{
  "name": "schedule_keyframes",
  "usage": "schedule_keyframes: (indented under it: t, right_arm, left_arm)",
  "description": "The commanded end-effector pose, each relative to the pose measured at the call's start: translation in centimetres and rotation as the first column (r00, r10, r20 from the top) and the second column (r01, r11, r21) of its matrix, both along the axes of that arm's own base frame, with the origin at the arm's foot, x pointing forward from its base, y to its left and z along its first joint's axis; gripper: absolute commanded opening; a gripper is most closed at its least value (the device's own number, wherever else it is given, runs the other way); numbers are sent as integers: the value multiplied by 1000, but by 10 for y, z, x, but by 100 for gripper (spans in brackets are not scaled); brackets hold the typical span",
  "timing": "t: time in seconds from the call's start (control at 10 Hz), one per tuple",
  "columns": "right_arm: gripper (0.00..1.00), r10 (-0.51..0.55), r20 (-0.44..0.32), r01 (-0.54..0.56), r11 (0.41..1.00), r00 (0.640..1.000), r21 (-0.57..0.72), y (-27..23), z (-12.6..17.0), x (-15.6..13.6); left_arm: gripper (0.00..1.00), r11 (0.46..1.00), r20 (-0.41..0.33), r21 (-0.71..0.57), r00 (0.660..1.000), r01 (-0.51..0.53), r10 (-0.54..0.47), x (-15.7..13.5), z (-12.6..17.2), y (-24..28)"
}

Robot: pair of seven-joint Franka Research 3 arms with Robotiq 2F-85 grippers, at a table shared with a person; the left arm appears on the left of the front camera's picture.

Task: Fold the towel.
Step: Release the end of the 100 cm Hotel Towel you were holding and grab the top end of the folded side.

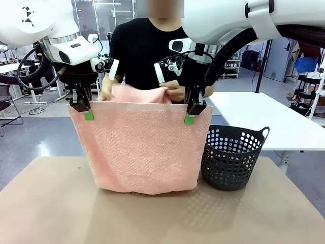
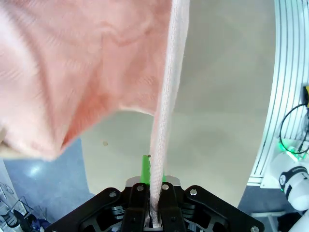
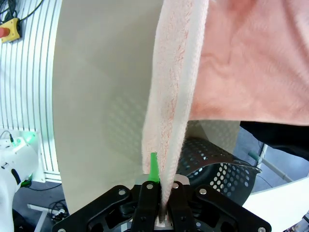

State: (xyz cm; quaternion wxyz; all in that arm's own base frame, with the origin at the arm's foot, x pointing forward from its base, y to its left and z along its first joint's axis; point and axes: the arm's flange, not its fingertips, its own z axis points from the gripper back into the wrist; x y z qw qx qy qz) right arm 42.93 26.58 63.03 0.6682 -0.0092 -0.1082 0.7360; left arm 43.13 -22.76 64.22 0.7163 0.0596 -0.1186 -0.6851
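Nearby, a basket (image 1: 231, 157) stands beside the towel (image 1: 139, 147).

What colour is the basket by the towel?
The basket is dark grey with round holes; best in front view.

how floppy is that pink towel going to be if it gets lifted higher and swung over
Likely very floppy: the towel hangs limp from the left gripper and right gripper, its bottom seemingly resting on the table. Its terry pile, pinched in shut jaws, probably resists slipping.

No lettering, labels or numbers can be read (anywhere).
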Motion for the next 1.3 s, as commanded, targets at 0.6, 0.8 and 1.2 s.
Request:
schedule_keyframes:
  t: [0.6, 0.8, 1.2]
  right_arm:
    - [0, 2, 0, -2, 1000, 1000, -1, -1, 0, 0]
    - [0, 2, 0, -2, 1000, 1000, -1, -1, 0, 0]
    - [0, 2, 0, -2, 1000, 1000, -1, -1, 0, 0]
  left_arm:
    - [0, 1000, 3, 4, 1000, 7, -7, 1, 1, 1]
    - [0, 1000, 3, 4, 1000, 7, -7, 1, 1, 1]
    - [0, 1000, 3, 4, 1000, 7, -7, 1, 1, 1]
